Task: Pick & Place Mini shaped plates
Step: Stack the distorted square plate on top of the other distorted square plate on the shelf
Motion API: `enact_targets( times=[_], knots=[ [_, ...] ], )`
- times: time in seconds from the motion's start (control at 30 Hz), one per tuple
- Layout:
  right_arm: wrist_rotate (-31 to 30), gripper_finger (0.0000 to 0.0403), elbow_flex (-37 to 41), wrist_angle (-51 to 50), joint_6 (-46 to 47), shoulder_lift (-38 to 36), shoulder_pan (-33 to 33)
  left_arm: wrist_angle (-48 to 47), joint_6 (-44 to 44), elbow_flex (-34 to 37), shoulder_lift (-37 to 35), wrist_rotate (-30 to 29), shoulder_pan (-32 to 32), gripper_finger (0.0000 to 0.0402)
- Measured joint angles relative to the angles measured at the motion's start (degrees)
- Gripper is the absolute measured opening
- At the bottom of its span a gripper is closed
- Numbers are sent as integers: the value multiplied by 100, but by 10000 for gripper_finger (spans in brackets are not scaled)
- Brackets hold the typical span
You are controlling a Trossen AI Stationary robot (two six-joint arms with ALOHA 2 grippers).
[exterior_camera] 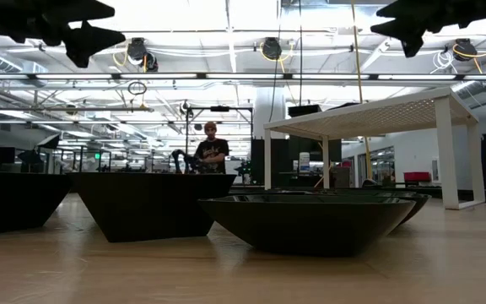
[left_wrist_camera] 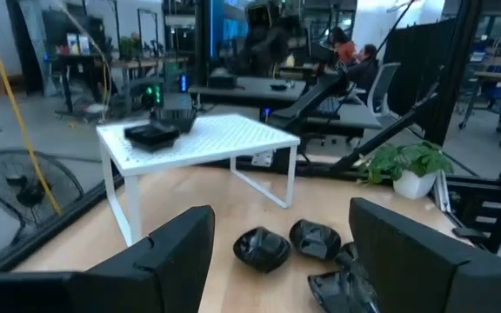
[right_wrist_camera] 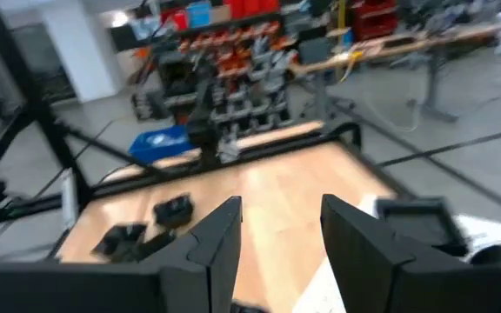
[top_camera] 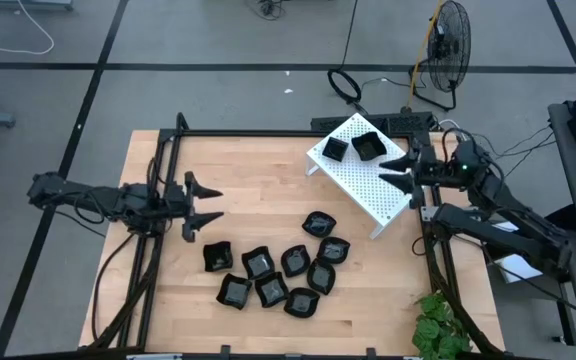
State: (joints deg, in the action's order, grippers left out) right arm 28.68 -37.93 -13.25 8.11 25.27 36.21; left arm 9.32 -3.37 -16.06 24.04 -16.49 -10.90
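Note:
Several small glossy black mini shaped plates (top_camera: 273, 272) lie in a loose cluster on the wooden table, toward its near middle. Two more black plates (top_camera: 353, 148) sit on top of the white perforated rack (top_camera: 368, 180), which stands on its legs at the table's far right; they also show in the left wrist view (left_wrist_camera: 153, 132). My left gripper (top_camera: 208, 205) hovers open above the table's left side, pointing right, holding nothing. My right gripper (top_camera: 396, 170) hovers open over the rack's right part, pointing left, holding nothing.
A black metal frame (top_camera: 168, 150) runs along the table's left, far and right edges. A potted plant (top_camera: 438, 325) stands at the near right corner. A fan and cables lie on the floor beyond the far edge. Bare wood lies between the left gripper and the rack.

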Motion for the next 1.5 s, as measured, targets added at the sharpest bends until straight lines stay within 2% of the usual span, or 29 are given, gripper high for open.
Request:
enact_targets(
  times=[0.1, 0.27, 0.43, 0.63, 0.77, 0.97, 1.13, 1.33, 1.4, 1.5],
  knots=[
    [380, 144, 141, 127, 18, 2, 1, -48, 52, 12, -49, -7, 0, 269],
    [1464, 143, 190, 320, 203, -119, 0, -19, 25, 12, -47, -11, 0, 269],
    [2238, 138, 188, 564, 289, -338, 0, -52, 8, 12, -44, -281, 0, 269],
    [2254, 134, 275, 672, 302, -565, 0, -57, -11, 12, -44, -211, 2, 269],
    [2254, 133, 586, 1227, 580, -690, 0, -55, -17, 12, -44, -177, 2, 269],
    [2256, 130, 1020, 2261, 1149, -727, 0, -55, -39, 12, -42, 179, 0, 269],
    [2270, 130, 1106, 2485, 1293, -727, 0, -50, -59, 12, 25, 199, 0, 269],
    [2549, 130, 1153, 2705, 2143, -773, -130, -48, -151, 12, 290, 148, 0, 269],
    [2529, 130, 1337, 3154, 2457, -790, -381, -38, -176, 12, 370, 145, 0, 269],
    [2390, 130, 1697, 4331, 3036, -811, -845, 68, -160, 14, 455, 144, 0, 269]
  ],
)
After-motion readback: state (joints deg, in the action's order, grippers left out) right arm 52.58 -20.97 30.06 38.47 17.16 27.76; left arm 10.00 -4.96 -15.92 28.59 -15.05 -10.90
